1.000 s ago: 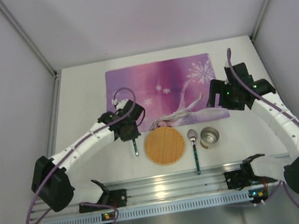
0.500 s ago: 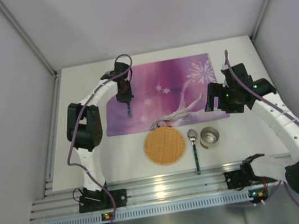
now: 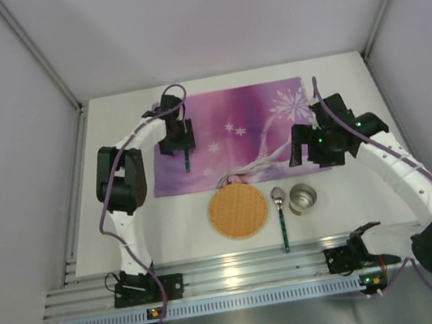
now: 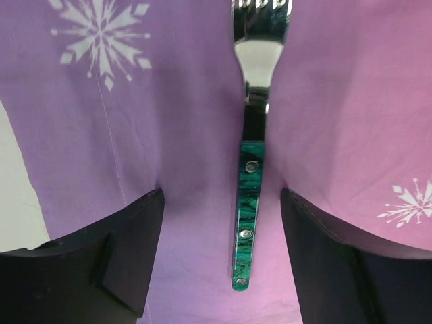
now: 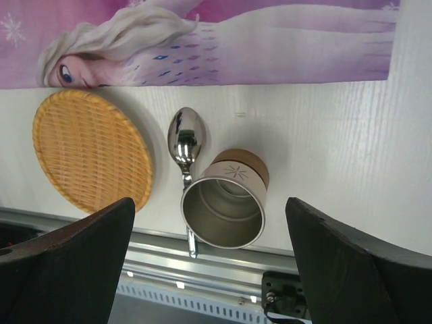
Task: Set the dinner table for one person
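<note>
A fork (image 4: 247, 202) with a green marbled handle lies flat on the purple snowflake placemat (image 4: 135, 135), near the mat's left side in the top view (image 3: 187, 161). My left gripper (image 4: 221, 197) (image 3: 177, 140) hovers over the handle, open, with both fingers apart from it. On the white dinner table (image 3: 126, 217), in front of the placemat (image 3: 234, 122), stand a round wicker plate (image 3: 238, 210), a spoon (image 3: 280, 211) and a metal cup (image 3: 302, 197). My right gripper (image 5: 209, 202) (image 3: 310, 152) is open above the cup (image 5: 226, 206) and holds nothing.
The ribbed aluminium rail (image 3: 241, 269) runs along the table's near edge, close to the spoon's handle. Pale grey walls close in the left, right and back. The cup stands close to the spoon (image 5: 184, 142) and the wicker plate (image 5: 91, 152).
My left arm carried the fork from beside the wicker plate up onto the placemat's left part, then opened and let it go. My right gripper shifted slightly left and nearer.
</note>
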You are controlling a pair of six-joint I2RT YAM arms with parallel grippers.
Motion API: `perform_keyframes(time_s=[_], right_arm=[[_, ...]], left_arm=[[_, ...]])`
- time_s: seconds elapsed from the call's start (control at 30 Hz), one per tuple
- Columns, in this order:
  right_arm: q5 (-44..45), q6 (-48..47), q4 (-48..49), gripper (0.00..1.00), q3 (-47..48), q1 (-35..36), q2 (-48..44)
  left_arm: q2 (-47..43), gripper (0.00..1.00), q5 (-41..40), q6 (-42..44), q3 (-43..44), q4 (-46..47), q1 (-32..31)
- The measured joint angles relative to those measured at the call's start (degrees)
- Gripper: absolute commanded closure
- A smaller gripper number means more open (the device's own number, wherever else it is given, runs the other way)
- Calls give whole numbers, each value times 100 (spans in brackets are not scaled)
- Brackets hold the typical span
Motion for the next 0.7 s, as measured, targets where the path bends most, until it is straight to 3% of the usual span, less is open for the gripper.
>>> perform_keyframes(time_s=[0.4,0.7], right_arm=[[149,402,529,8,-13,2085,654],[758,863,575,9,-334,2251,726]], left_arm=[[-966,21,273,-450,-765,-55,26],[-1989,21,297,-472,-1108,-74,26]])
